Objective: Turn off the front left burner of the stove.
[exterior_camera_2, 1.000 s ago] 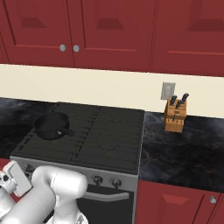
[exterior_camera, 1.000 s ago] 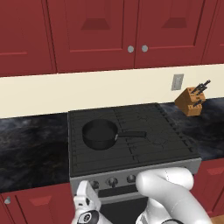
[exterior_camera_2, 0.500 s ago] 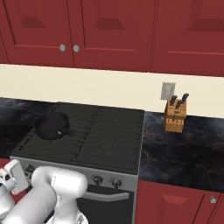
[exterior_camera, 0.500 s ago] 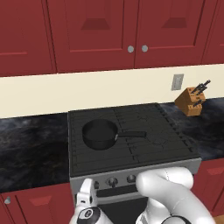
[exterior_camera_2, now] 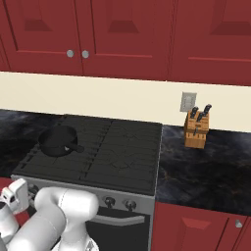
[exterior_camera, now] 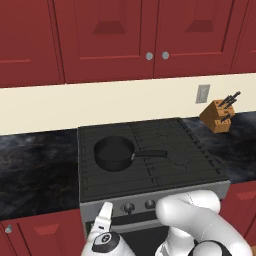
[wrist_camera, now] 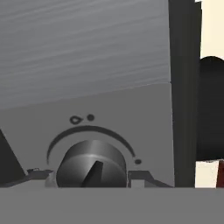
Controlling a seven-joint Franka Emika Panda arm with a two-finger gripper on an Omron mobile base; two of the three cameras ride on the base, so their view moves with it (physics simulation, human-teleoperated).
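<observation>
Lining up on a round knob (wrist_camera: 91, 165) on the silver front panel, the gripper (wrist_camera: 91, 178) sat open just above it — visible up close from the hand camera. Farther off, both base views showed the stove (exterior_camera: 150, 172) between dark counters (exterior_camera: 35, 165), a black pan (exterior_camera: 114, 152) on its left grates over the back left burner (exterior_camera: 112, 172) — a knife block (exterior_camera_2: 196, 130) beyond.

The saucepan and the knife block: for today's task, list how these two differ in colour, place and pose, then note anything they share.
The saucepan is black and round; the knife block is tan wood and boxy. The saucepan sits on the stove grates, while the knife block stands on the dark counter to the right. The saucepan's handle lies flat; the knife block's handles angle upward. Both rest below the red cabinets.
</observation>
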